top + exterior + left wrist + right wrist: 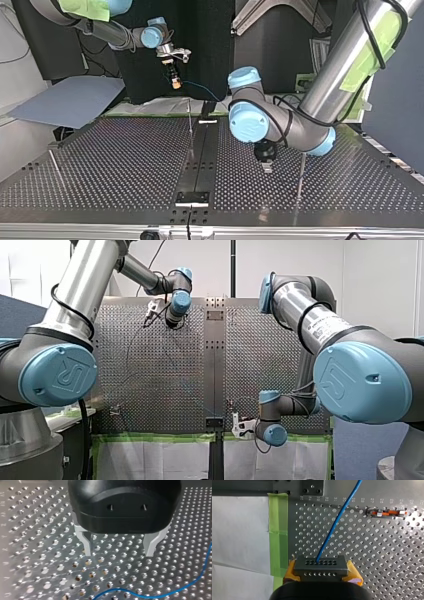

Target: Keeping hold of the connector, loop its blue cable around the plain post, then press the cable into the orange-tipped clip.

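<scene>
My right gripper (321, 576) has its yellow pads shut on a dark grey connector (320, 566). A blue cable (334, 527) leaves the connector's face and runs ahead across the perforated table. The orange-tipped clip (388, 512) stands ahead of this gripper and off to one side, clear of the cable. In the top view my right gripper (173, 75) holds the connector above the far edge, and the cable (200, 89) trails from it. My left gripper (118, 552) hangs open just above the plate, metal fingers (86, 545) empty, with a length of the cable (150, 595) ahead. A thin metal post (301, 175) stands beside it.
Green tape (278, 530) and white paper (239, 530) border the table edge beside my right gripper. A dark centre rail (197, 160) splits the plate. Two more thin rods stand in the top view, one (190, 125) near the rail and one (55, 167) at its left.
</scene>
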